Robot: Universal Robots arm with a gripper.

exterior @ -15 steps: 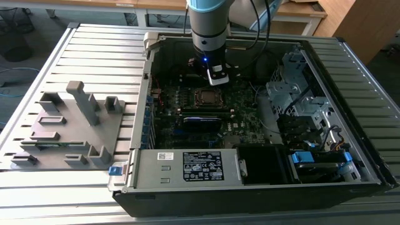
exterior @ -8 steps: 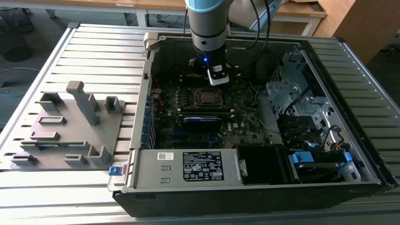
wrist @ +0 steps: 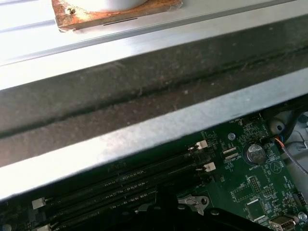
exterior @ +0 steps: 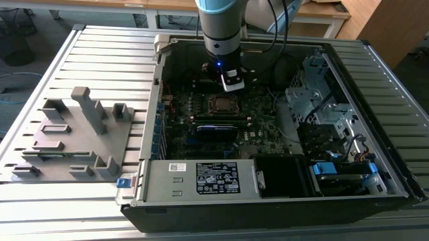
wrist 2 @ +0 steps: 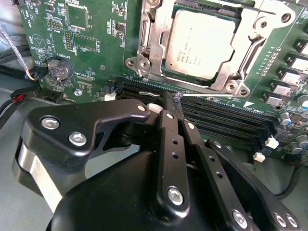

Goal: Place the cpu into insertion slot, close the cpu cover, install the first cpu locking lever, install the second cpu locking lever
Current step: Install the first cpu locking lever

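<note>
Pincer (wrist 2: 174,100) pressed together, tips at the locking lever (wrist 2: 211,95) beside the cpu cover (wrist 2: 148,36), cpu (wrist 2: 204,41) seated. Probably wants steady downward pressure, no slipping off sideways.

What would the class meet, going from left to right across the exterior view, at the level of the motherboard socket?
Grey fixture plate with upright blocks → side wall of the computer case → insertion slot → silver drive cage. The arm is left out because it overlaps the slot.
</note>
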